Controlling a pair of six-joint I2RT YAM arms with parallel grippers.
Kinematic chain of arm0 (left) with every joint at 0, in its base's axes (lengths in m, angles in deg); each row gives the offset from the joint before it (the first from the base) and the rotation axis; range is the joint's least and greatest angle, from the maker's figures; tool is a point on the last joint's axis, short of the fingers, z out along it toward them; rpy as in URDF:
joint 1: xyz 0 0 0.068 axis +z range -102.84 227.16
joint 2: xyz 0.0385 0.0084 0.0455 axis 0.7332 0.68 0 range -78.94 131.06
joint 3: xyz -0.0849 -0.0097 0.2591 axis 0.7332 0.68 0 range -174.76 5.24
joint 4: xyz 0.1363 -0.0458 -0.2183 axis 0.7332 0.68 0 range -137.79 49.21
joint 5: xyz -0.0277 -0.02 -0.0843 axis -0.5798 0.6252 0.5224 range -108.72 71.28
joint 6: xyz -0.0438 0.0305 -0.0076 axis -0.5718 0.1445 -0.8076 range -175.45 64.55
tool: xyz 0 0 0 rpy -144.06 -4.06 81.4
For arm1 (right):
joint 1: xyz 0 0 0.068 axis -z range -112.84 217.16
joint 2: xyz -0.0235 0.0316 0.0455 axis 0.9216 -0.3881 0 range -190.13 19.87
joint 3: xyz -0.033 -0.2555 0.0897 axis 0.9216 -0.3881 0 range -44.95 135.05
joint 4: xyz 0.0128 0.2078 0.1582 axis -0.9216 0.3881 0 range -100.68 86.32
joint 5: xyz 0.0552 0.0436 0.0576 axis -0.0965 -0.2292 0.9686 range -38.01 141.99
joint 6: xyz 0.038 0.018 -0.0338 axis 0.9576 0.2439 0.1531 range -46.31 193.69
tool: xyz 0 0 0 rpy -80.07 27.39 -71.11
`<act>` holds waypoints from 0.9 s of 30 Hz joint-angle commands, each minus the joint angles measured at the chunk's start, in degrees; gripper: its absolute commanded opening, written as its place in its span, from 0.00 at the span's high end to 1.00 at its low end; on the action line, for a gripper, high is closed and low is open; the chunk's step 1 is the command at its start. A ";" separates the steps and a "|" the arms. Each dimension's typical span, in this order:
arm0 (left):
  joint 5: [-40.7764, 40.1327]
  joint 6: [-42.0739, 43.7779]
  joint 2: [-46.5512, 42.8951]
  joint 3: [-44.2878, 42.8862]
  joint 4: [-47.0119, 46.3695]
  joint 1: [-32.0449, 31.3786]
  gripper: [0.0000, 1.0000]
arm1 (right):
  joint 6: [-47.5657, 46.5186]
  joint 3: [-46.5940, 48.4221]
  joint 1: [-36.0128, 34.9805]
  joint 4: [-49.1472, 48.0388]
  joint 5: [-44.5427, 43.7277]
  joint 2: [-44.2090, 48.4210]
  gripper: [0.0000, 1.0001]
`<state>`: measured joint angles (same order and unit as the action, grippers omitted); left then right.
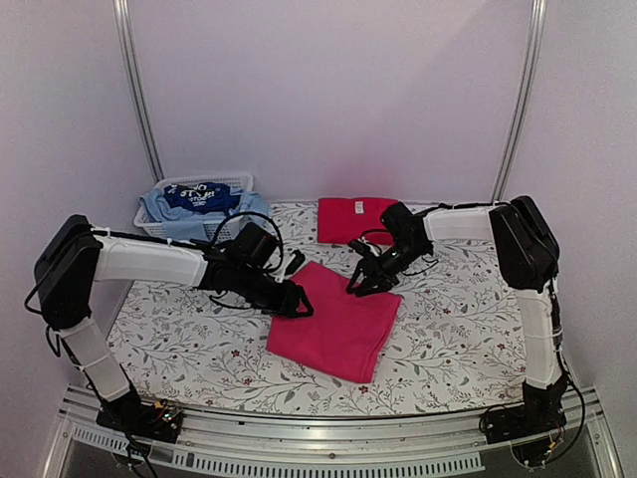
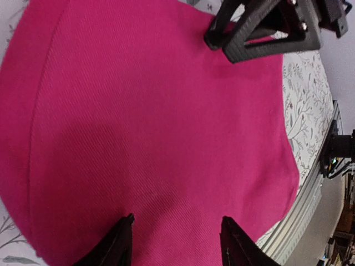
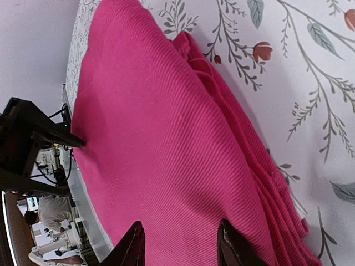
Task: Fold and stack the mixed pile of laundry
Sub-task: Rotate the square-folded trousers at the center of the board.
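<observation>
Magenta cloth (image 1: 333,321): folded, laid mid-desk (image 1: 458,329), not yet stacked.
Red piece (image 1: 350,219): folded, set at the far edge.
Basket (image 1: 221,181): light blue garments (image 1: 159,207) and dark blue garment (image 1: 199,197) left unfolded.
Left fingers (image 2: 119,246): apart, empty, above the cloth.
Right fingers (image 3: 135,246): apart, empty, above the cloth.
Progress: judged about half done.

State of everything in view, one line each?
pink-magenta cloth, folded, flat on table
red cloth, folded, at table's far edge
white basket, upright, holding laundry
light blue garment, unfolded, in basket
dark blue printed garment, crumpled, in basket
left gripper, jaws open, over pink-magenta cloth
right gripper, jaws open, over pink-magenta cloth
</observation>
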<state>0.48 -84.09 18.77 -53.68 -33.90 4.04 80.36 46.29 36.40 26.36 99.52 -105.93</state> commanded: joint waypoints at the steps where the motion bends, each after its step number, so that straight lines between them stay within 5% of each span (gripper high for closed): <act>1: -1.02 -0.38 5.34 3.69 0.11 -2.37 0.49 | -2.18 8.11 0.44 4.45 -10.80 -5.93 0.57; 7: -2.64 4.93 7.67 1.49 4.67 -7.88 0.47 | -2.14 17.90 0.49 11.16 -11.76 -6.86 0.56; 17: -4.19 8.06 2.71 -13.62 7.39 6.21 0.25 | 0.87 -14.26 9.11 5.23 -11.19 17.94 0.36; 27: 7.58 16.10 20.29 -29.78 10.97 12.43 0.17 | 4.79 -21.39 11.99 -6.03 4.09 16.35 0.32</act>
<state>0.76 -71.94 33.00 -79.43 -26.84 16.77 83.16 25.11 49.16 27.01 95.41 -87.28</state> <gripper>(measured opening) 0.825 0.697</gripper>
